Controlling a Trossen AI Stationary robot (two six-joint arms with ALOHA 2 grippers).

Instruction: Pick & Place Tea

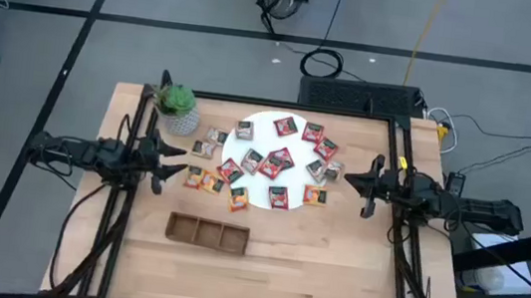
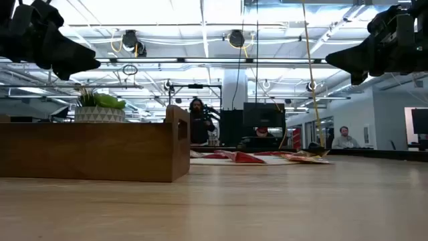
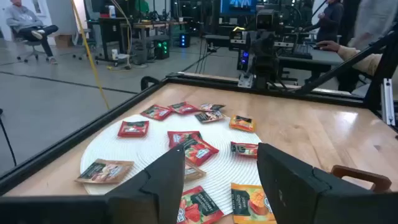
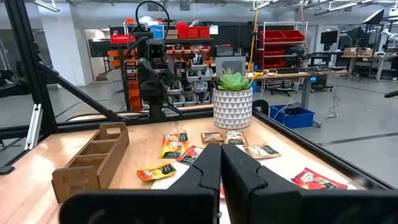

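Several small square tea sachets (image 1: 279, 159), mostly red, with a few orange and grey-brown ones, lie flat on a white disc (image 1: 264, 141). A few more lie on the wood left of the disc (image 1: 204, 180). They also show in the left wrist view (image 3: 191, 146) and the right wrist view (image 4: 174, 144). My left gripper (image 1: 171, 164) hovers half open at the disc's left side, its fingers (image 3: 168, 180) partly apart. My right gripper (image 1: 354, 182) hovers shut at the disc's right side, its fingers (image 4: 205, 174) together. In the low view both arms hang well above the table.
A long wooden three-compartment tray (image 1: 208, 233) lies near the middle of the table, in front of the disc (image 4: 93, 158). A small green potted plant (image 1: 178, 107) stands at the far left corner (image 4: 233, 99). Dark frame rails run along the table's sides. People sit in the room beyond.
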